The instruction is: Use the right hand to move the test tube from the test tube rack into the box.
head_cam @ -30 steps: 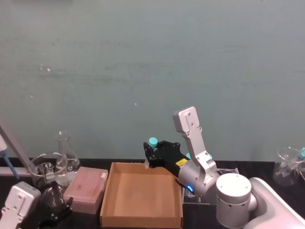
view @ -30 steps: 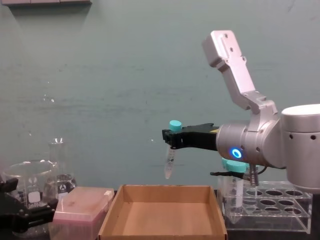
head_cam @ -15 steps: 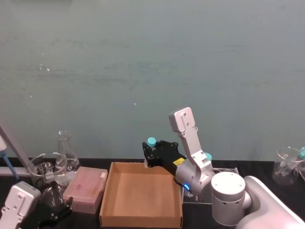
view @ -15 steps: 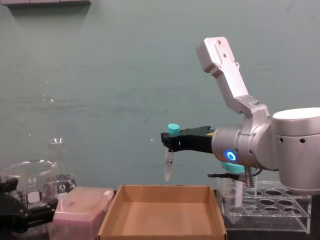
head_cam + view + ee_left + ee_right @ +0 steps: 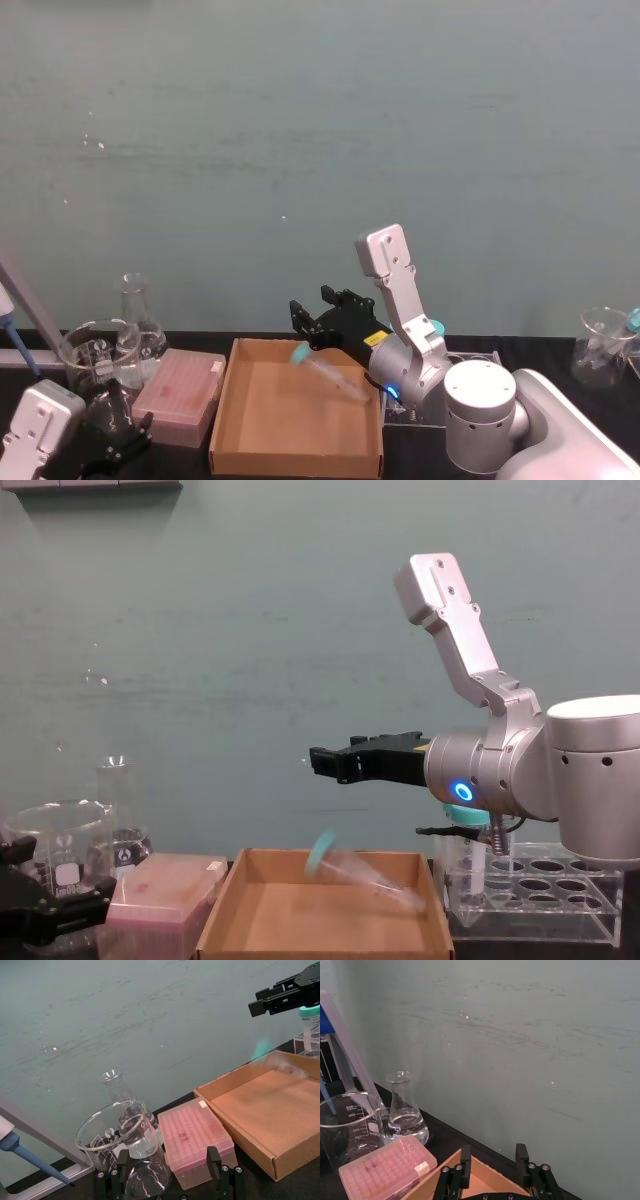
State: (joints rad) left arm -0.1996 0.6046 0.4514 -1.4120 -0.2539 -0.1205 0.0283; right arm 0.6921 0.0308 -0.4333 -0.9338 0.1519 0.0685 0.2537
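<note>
Left gripper (image 5: 112, 437) low at left, parked, fingers apart. Box (image 5: 290, 915) in middle. Tube (image 5: 370, 877) blurry, tilted, low inside box, cap to left. Right gripper (image 5: 322, 763) above box, fingers wide, holding nothing.

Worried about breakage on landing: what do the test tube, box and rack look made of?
Test tube: clear, likely plastic, teal cap; blurred below the open right hand, so unsure. Box: matte brown cardboard, raw-edged walls. Test tube rack: glossy clear acrylic or similar, see-through with bright edges.
</note>
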